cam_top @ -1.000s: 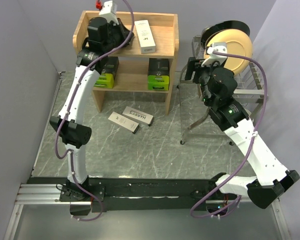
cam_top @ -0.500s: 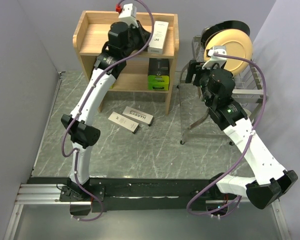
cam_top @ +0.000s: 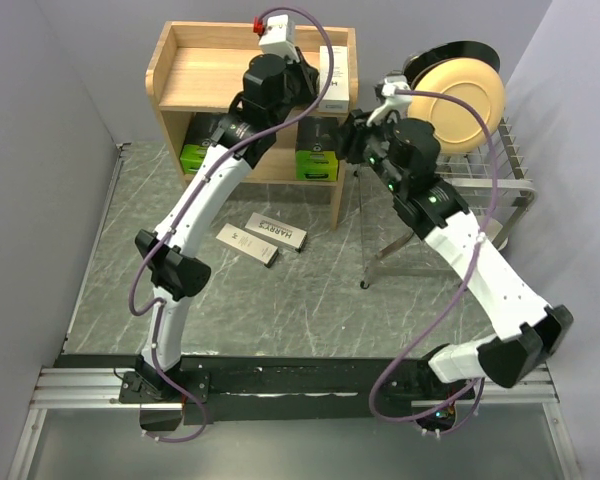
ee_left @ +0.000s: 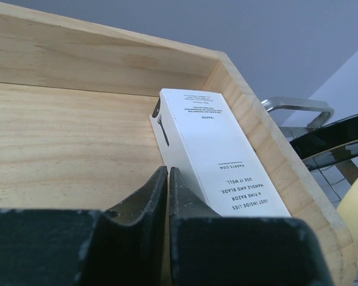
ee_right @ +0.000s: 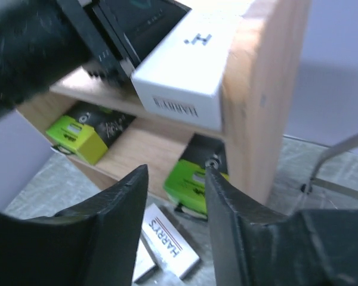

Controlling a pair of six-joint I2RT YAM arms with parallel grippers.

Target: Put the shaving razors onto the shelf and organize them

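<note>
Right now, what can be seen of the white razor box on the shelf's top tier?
The white razor box is a slim rectangular carton, cardboard by its look, closed, with dark lettering on its faces and the brand name on its near end. It lies flat on the wooden shelf, on the top tier, lengthwise along the right rim, with its near end at the front edge. The left gripper, its fingers shut together, touches the box's left side without clasping it.

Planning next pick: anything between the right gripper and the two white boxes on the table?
Nothing visible. Right gripper sees both white boxes unobstructed below it; shelf side panel stands beside the path.
</note>
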